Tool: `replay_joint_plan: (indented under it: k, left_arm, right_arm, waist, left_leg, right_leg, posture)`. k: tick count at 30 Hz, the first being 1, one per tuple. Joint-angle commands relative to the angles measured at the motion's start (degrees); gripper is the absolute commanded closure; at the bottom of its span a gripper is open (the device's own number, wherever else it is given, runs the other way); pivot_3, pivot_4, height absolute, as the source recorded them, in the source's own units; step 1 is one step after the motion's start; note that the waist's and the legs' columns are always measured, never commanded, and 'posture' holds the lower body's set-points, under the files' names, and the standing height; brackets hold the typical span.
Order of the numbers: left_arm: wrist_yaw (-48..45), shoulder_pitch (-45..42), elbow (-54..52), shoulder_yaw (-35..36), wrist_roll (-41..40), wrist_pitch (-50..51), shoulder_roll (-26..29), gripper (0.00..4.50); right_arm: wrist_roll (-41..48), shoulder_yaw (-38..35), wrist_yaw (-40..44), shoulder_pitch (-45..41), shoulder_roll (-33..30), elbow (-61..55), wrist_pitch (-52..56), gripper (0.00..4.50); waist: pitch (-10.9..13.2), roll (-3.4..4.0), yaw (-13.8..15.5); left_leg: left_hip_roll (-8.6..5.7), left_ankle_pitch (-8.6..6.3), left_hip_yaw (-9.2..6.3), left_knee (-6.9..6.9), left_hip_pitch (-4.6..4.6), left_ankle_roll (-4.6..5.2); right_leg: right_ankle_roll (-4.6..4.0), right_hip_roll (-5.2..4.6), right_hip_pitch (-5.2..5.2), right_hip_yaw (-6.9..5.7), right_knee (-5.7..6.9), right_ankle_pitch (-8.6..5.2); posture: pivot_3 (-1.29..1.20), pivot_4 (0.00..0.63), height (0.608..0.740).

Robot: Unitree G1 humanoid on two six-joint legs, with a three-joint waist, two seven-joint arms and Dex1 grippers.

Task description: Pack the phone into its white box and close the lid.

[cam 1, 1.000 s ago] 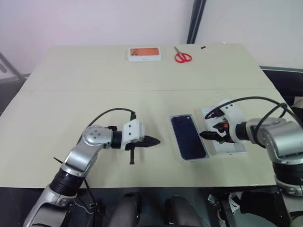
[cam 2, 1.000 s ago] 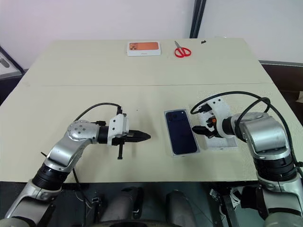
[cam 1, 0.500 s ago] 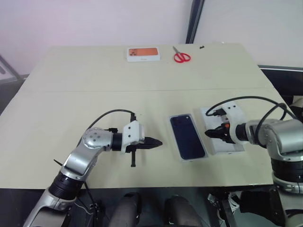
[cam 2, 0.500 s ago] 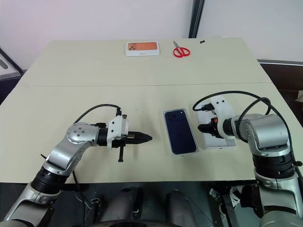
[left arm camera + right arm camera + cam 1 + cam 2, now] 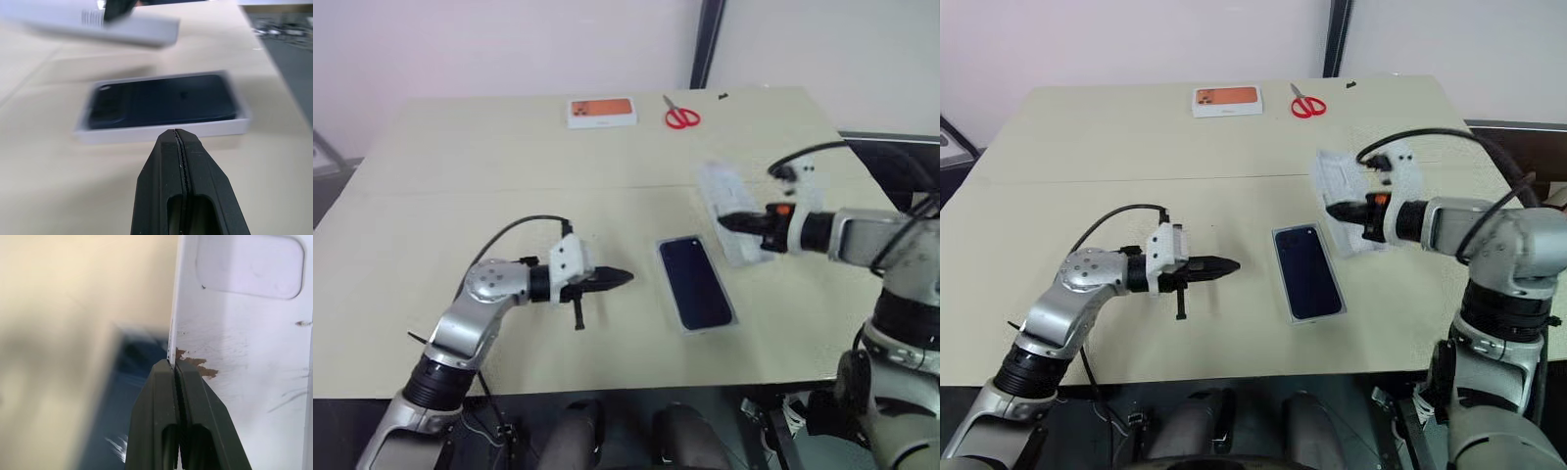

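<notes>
Beige table: navy phone in white box; right gripper pinching lid, left gripper closed, empty.

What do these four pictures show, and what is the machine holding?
A two-armed robot works at a table. Two pictures come from its head, looking down; the other two come from cameras on its wrists. The phone lies in the white box. The right gripper, jaws shut, holds a white lid by its edge, lifted off the table. The left gripper is shut and holds nothing. At the far edge lie scissors and a small box with an orange picture.
</notes>
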Motion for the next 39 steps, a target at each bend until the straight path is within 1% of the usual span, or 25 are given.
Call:
replay_joint_plan:
  k: [1, 3, 5, 6, 7, 9, 12, 15, 17, 18, 20, 21, 22, 23, 24, 25, 26, 27, 30, 34, 36, 37, 38, 39]
  left_arm:
    - [2.12, -0.52, 2.84, 5.18, -1.0, -0.88, 1.44, 4.5]
    - [2.23, -1.12, 4.23, 6.29, -1.0, -1.46, 2.11, 4.5]
    - [2.16, -1.46, 4.89, 6.7, -0.9, -1.77, 2.38, 4.5]
    - [1.95, -1.68, 5.03, 6.56, -0.69, -2.01, 2.49, 4.5]
    - [1.76, -1.87, 5.08, 6.37, -0.52, -2.2, 2.58, 4.5]
    - [1.59, -2.07, 5.19, 6.09, -0.41, -2.49, 2.72, 4.5]
    - [1.22, -2.21, 4.59, 4.16, 0.45, -2.74, 2.47, 4.5]
    - [0.52, -2.38, 3.98, 1.42, 1.2, -3.0, 1.74, 4.5]
    - [0.15, -2.69, 3.55, -0.59, 1.68, -3.15, 0.91, 4.5]
    - [0.08, -2.98, 3.48, -1.51, 1.95, -3.24, 0.32, 4.5]
    - [0.45, -3.74, 3.93, -2.94, 2.64, -3.48, -0.89, 4.5]
    - [0.79, -4.21, 4.4, -3.56, 3.12, -3.6, -1.54, 4.5]
    - [1.21, -4.85, 5.06, -4.32, 3.91, -3.9, -2.31, 4.5]
    - [1.62, -5.45, 5.71, -5.0, 4.76, -4.39, -3.01, 4.5]
    - [2.14, -6.24, 6.47, -5.8, 5.59, -4.43, -3.83, 4.5]
    - [2.7, -6.95, 7.11, -6.5, 6.46, -4.48, -4.56, 4.5]
    - [3.23, -7.65, 7.62, -7.11, 7.06, -4.49, -5.47, 4.5]
    - [3.62, -8.21, 7.87, -7.54, 7.28, -4.38, -6.35, 4.5]
    - [4.45, -9.22, 7.27, -8.59, 7.12, -3.36, -8.83, 4.5]
    - [5.19, -9.59, 5.96, -11.8, 8.59, -2.38, -11.24, 4.5]
    - [5.67, -9.59, 5.85, -12.69, 9.16, -2.36, -12.0, 4.5]
    - [6.12, -9.67, 5.77, -12.66, 9.09, -1.97, -12.5, 4.5]
    - [6.58, -9.74, 5.57, -12.51, 8.95, -1.58, -12.95, 4.5]
    - [7.17, -9.78, 5.16, -12.11, 8.51, -0.91, -13.44, 4.5]
  right_arm:
    - [23.08, -3.02, -7.97, 0.18, 4.31, 2.08, 0.39, 4.49]
    - [37.14, -1.75, -17.63, 2.03, 7.64, 4.17, 0.39, 4.49]
    - [57.97, 6.71, -32.02, 6.83, 3.16, 3.86, -9.87, 4.49]
    - [64.52, 11.07, -37.05, 9.94, 2.41, 2.68, -14.42, 4.49]
    - [68.01, 14.23, -40.18, 12.44, 2.38, 1.38, -17.9, 4.49]
    - [68.98, 17.07, -42.36, 15.07, 3.06, -1.0, -21.76, 4.49]
    - [68.98, 19.34, -45.37, 18.67, 4.21, -3.48, -25.9, 4.49]
    - [68.98, 20.14, -50.43, 21.44, 4.66, -3.43, -28.19, 4.49]
    - [68.98, 19.71, -52.56, 21.68, 4.26, -3.08, -28.95, 4.49]
    - [68.98, 19.27, -53.14, 21.38, 3.92, -2.89, -29.17, 3.91]
    - [68.98, 18.41, -53.24, 20.42, 3.27, -2.73, -29.34, 3.17]
    - [68.98, 18.23, -52.98, 19.74, 2.5, -2.73, -29.21, 2.54]
    - [68.98, 18.23, -51.95, 18.58, 0.66, -2.78, -28.62, 2.17]
    - [68.98, 18.28, -50.84, 17.38, -1.37, -2.8, -27.92, 1.69]
    - [68.98, 18.64, -49.48, 15.41, -4.99, -2.96, -26.68, 1.04]
    - [68.98, 18.98, -48.58, 13.54, -8.38, -3.14, -25.69, 0.73]
    - [66.8, 19.08, -46.7, 11.49, -11.82, -3.22, -24.13, 0.23]
    - [62.86, 19.27, -43.84, 9.74, -14.8, -3.62, -22.81, 0.23]
    - [49.57, 20.24, -33.98, 7.28, -21.02, -3.65, -22.19, 0.23]
    - [30.52, 23.95, -20.37, 7.74, -26.83, -4.74, -27.24, 0.23]
    - [23.82, 25.53, -15.54, 8.34, -27.87, -4.61, -29.69, 0.75]
    - [20.57, 26.45, -12.95, 8.63, -28.44, -4.88, -31.02, 1.1]
    - [17.7, 27.08, -10.69, 8.95, -28.84, -5.22, -32.25, 1.49]
    - [13.92, 28.39, -8.17, 9.28, -29.75, -5.84, -34.09, 2.06]
  waist:
    - [0.0, 0.0, -0.12]
    - [0.0, 0.0, -0.28]
    - [0.01, 0.0, 0.08]
    - [0.01, 0.0, 0.21]
    - [0.01, -0.03, 0.13]
    - [0.02, -0.04, -0.33]
    - [0.01, -0.03, -0.45]
    - [0.01, -0.03, -0.42]
    - [0.01, -0.03, -0.24]
    - [0.01, -0.03, -0.21]
    - [0.01, -0.03, -0.13]
    - [0.01, -0.03, -0.15]
    - [0.01, -0.03, -0.16]
    - [0.02, -0.01, -0.06]
    - [0.02, -0.02, -0.06]
    - [0.02, -0.01, -0.05]
    - [0.04, 0.02, 0.03]
    - [0.04, 0.02, 0.04]
    - [0.02, -0.01, -0.01]
    - [0.02, -0.01, 0.03]
    - [0.02, 0.0, 0.05]
    - [0.02, 0.0, 0.06]
    - [0.02, 0.0, 0.06]
    - [0.02, 0.0, 0.06]
  left_leg:
    - [0.0, 0.0, 0.01, 0.02, 0.0, 0.0]
    - [0.0, 0.0, 0.03, 0.04, 0.0, 0.0]
    - [0.01, 0.0, 0.02, 0.07, -0.01, 0.01]
    - [0.01, 0.0, 0.01, 0.09, -0.05, 0.02]
    - [0.0, -0.01, 0.01, 0.13, -0.08, 0.05]
    - [0.0, -0.06, 0.05, 0.24, -0.08, 0.13]
    - [0.0, -0.06, 0.08, 0.26, -0.07, 0.15]
    - [0.0, -0.06, 0.05, 0.19, -0.05, 0.14]
    - [0.0, -0.06, 0.06, 0.19, -0.05, 0.14]
    - [0.0, -0.06, 0.06, 0.2, -0.05, 0.14]
    - [0.0, -0.06, 0.06, 0.21, -0.05, 0.14]
    - [0.0, -0.06, 0.06, 0.21, -0.05, 0.14]
    - [0.0, -0.06, 0.06, 0.2, -0.05, 0.14]
    - [0.0, -0.06, 0.06, 0.2, -0.05, 0.14]
    - [0.0, -0.06, 0.06, 0.22, -0.06, 0.14]
    - [0.0, -0.06, 0.07, 0.22, -0.05, 0.14]
    - [-0.01, -0.06, 0.09, 0.24, -0.07, 0.15]
    - [-0.01, -0.06, 0.09, 0.27, -0.07, 0.15]
    - [0.02, -0.07, 0.05, 0.18, -0.06, 0.15]
    - [0.02, -0.07, 0.09, 0.16, -0.07, 0.15]
    - [0.02, -0.07, 0.09, 0.19, -0.07, 0.15]
    - [0.02, -0.07, 0.08, 0.2, -0.07, 0.15]
    - [0.02, -0.07, 0.08, 0.2, -0.07, 0.15]
    - [0.02, -0.07, 0.09, 0.19, -0.07, 0.15]
  right_leg:
    - [0.0, 0.0, 0.0, 0.01, 0.0, 0.0]
    - [0.0, -0.01, 0.0, 0.02, 0.04, 0.0]
    - [0.0, -0.01, 0.01, 0.01, 0.04, 0.0]
    - [0.0, -0.04, 0.01, -0.02, 0.01, 0.0]
    - [0.01, -0.08, 0.05, -0.05, -0.04, 0.0]
    - [0.02, -0.08, 0.12, -0.03, -0.08, 0.0]
    - [0.03, -0.04, 0.1, 0.01, -0.02, 0.0]
    - [0.03, -0.02, 0.08, 0.0, -0.01, 0.0]
    - [0.03, -0.02, 0.08, 0.01, -0.02, 0.0]
    - [0.03, -0.03, 0.08, 0.01, -0.03, 0.0]
    - [0.03, -0.03, 0.09, 0.01, -0.02, 0.0]
    - [0.03, -0.02, 0.09, 0.01, -0.02, 0.0]
    - [0.03, -0.02, 0.08, 0.01, -0.02, 0.0]
    - [0.03, -0.02, 0.08, 0.01, -0.02, 0.0]
    - [0.03, -0.03, 0.08, 0.01, -0.02, 0.0]
    - [0.03, -0.03, 0.1, 0.01, -0.03, 0.0]
    - [0.03, -0.03, 0.09, 0.02, -0.03, 0.0]
    - [0.03, -0.03, 0.1, 0.01, -0.04, 0.0]
    - [0.03, 0.01, 0.1, -0.01, -0.1, 0.0]
    - [0.03, 0.0, 0.09, 0.02, -0.1, 0.0]
    - [0.03, 0.0, 0.09, 0.02, -0.09, 0.0]
    - [0.03, 0.0, 0.09, 0.01, -0.09, 0.0]
    - [0.03, 0.0, 0.09, 0.01, -0.08, 0.0]
    - [0.03, 0.0, 0.08, 0.02, -0.08, 0.0]
  posture:
    - [0.0, 0.15, 0.74]
    - [0.0, 0.15, 0.74]
    - [0.0, 0.15, 0.74]
    - [0.0, 0.15, 0.74]
    - [0.0, 0.15, 0.74]
    - [0.0, 0.15, 0.74]
    - [0.0, 0.15, 0.74]
    - [0.0, 0.15, 0.74]
    - [0.0, 0.15, 0.74]
    - [0.0, 0.15, 0.74]
    - [0.0, 0.15, 0.74]
    - [0.0, 0.15, 0.74]
    - [0.0, 0.15, 0.74]
    - [0.0, 0.15, 0.74]
    - [0.0, 0.15, 0.74]
    - [0.0, 0.15, 0.74]
    - [0.0, 0.15, 0.74]
    - [0.0, 0.15, 0.74]
    - [0.0, 0.15, 0.74]
    - [0.0, 0.15, 0.74]
    - [0.0, 0.15, 0.74]
    - [0.0, 0.15, 0.74]
    - [0.0, 0.15, 0.74]
    - [0.0, 0.15, 0.74]
